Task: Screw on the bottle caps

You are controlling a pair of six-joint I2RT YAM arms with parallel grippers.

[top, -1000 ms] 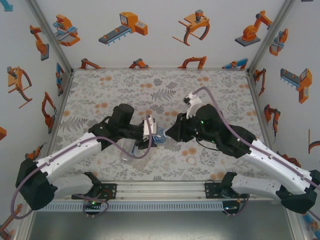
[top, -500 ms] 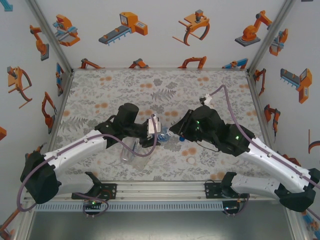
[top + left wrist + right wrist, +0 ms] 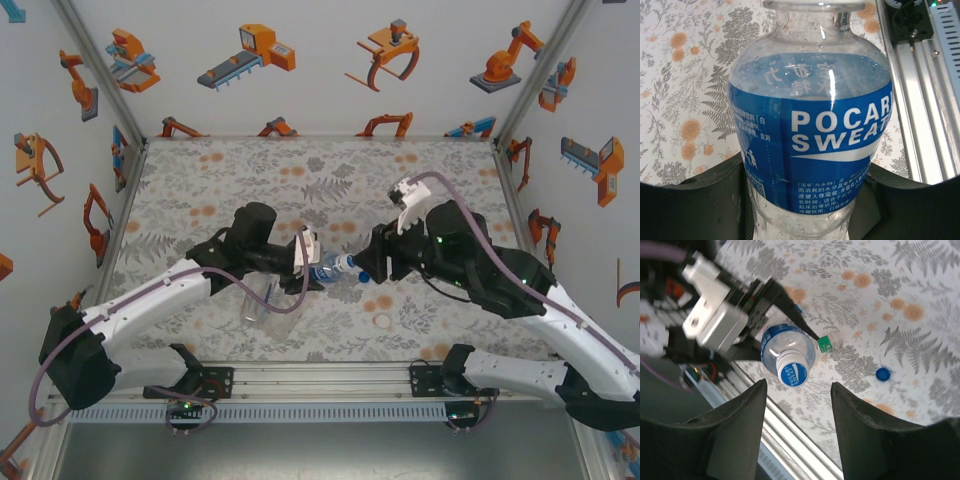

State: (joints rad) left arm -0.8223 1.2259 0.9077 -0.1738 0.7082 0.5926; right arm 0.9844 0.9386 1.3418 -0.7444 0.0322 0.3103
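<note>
Left of the table's middle, near its near edge, a clear bottle (image 3: 265, 304) is seen lying on its side on the table (image 3: 200, 180), partly under the left arm.

At the table's middle, the left claw (image 3: 320, 269) is clenched on the labelled bottle (image 3: 338, 268). In the left wrist view the blue band of the labelled bottle (image 3: 810, 125) is seen lodged between the dark fingers of the left claw (image 3: 805, 212), with the neck at the top edge. The bottle is lifted off the table.

From the right wrist view, a white cap (image 3: 792, 374) with a blue mark is seen on the neck of the labelled bottle (image 3: 771, 347); how far it is screwed down cannot be told.

Just beside the bottle's capped end, a small blue cap (image 3: 364, 279) (image 3: 883, 373) lies on the table.

The right claw (image 3: 372, 264) is pointed at the capped end. Its fingers (image 3: 735, 425) are spread, and the right claw (image 3: 798, 390) is released, nothing gripped.

Nearer the near edge, a white round piece (image 3: 383, 321) rests alone.
</note>
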